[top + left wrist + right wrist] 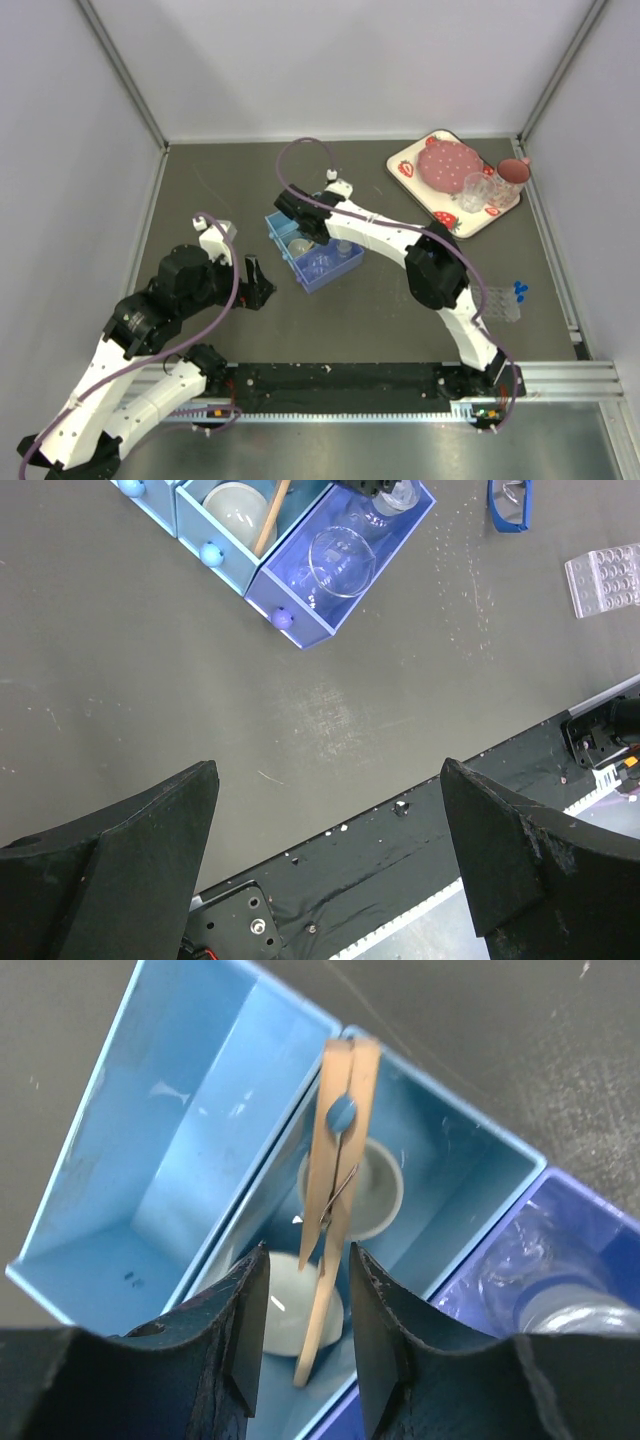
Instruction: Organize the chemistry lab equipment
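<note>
Thin wooden tongs stand tilted in the middle light-blue bin, their lower end resting on a white round dish. A second dish lies behind them. My right gripper is open around the tongs, with a gap on each side. In the dark-blue bin lies a clear round dish. A clear well rack and small blue pieces sit at the right. My left gripper hovers open and empty over the mat, just left of the bins.
The white strawberry-print tray with a pink plate and glasses stands at the back right. The leftmost light-blue bin holds nothing. A blue piece lies on the mat near the bins. A black rail runs along the near edge.
</note>
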